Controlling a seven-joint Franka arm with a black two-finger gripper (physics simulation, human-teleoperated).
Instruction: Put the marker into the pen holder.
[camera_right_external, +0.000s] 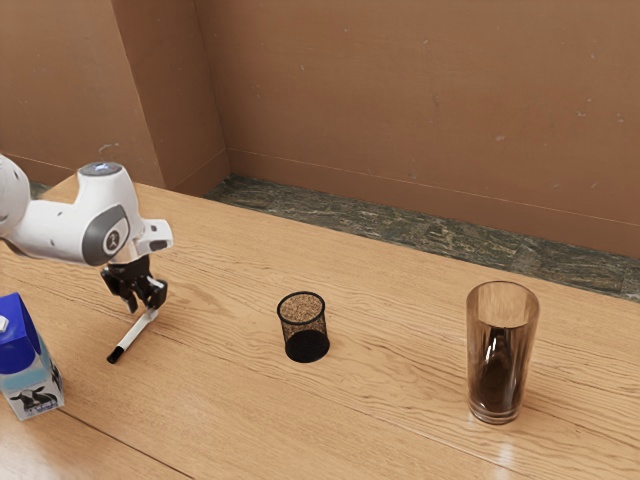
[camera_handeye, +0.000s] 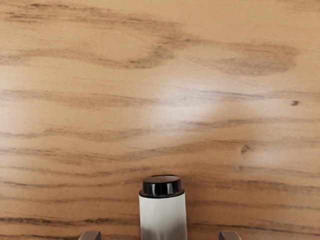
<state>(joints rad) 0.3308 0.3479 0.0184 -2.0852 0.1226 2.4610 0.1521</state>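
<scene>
Well, closest to me on the wooden table, over at the exterior view's left edge, stands a milk carton with a blue top and a cow printed low on its side, and well off toward the right stands a tall, brown-tinted drinking glass, wider at the rim than at the foot. A little farther in, just beside the carton, the white marker lies aslant, its black end pointing toward me and its other end under the gripper. The black claw is spread: from the wrist camera its fingertips stand on either side of the white barrel, with bare wood between each of them and the marker, whose end on that side is black as well. About as far back as the marker, but well apart from it, the black mesh pen holder stands upright, between marker and glass. Behind the claw, the white Franka arm reaches in from the left. Past the table's far edge runs a dark, veined stone floor, and behind that rises a plain brown wall.
</scene>
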